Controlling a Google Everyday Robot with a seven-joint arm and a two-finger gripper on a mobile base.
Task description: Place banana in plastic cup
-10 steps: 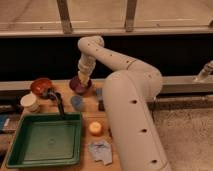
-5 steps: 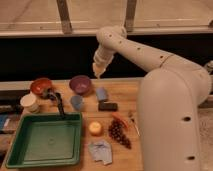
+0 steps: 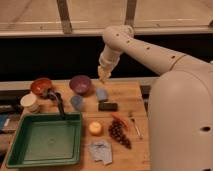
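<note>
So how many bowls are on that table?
2. An orange bowl sits at the back left, a purple bowl just right of it. None seems hidden. The gripper hangs shut above the back of the table, right of the purple bowl.

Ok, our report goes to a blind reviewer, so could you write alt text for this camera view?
A white robot arm's gripper, shut on what looks like a pale banana, hangs above a wooden table, near a purple bowl. The blue-grey plastic cup stands nearer the camera, beside a green tray.
</note>
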